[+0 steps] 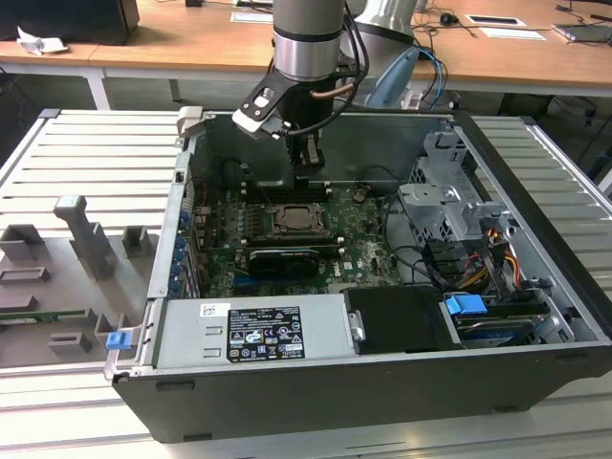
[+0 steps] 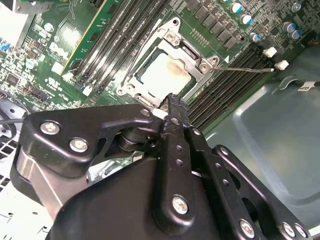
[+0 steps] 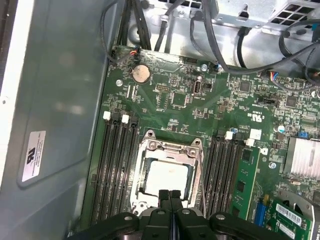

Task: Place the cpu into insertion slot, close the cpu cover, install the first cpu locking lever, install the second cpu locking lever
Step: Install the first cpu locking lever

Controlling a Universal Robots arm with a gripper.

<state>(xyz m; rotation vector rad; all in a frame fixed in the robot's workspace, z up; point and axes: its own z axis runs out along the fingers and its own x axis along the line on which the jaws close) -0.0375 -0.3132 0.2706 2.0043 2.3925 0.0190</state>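
The cpu [image 3: 165, 177] [image 2: 167, 75], a pale silver square, lies in the insertion slot [image 1: 301, 222] on the green motherboard. The silvery cpu cover [image 3: 170, 146] [image 2: 187, 50] lies flat around it, framing the chip. A thin wire locking lever [image 2: 245, 70] sticks out sideways from the socket over the memory slots. My gripper [image 1: 306, 177] [image 2: 172, 100] [image 3: 170, 194] hangs just above the socket's edge, shut, with its black fingertips pressed together and nothing between them.
Long black memory slots [image 3: 117, 160] flank the socket on both sides. A grey power supply [image 1: 253, 330] sits at the case front. The drive cage [image 1: 449, 206] and cables [image 1: 488, 253] stand at the exterior view's right. The case walls [image 1: 182, 191] enclose the board.
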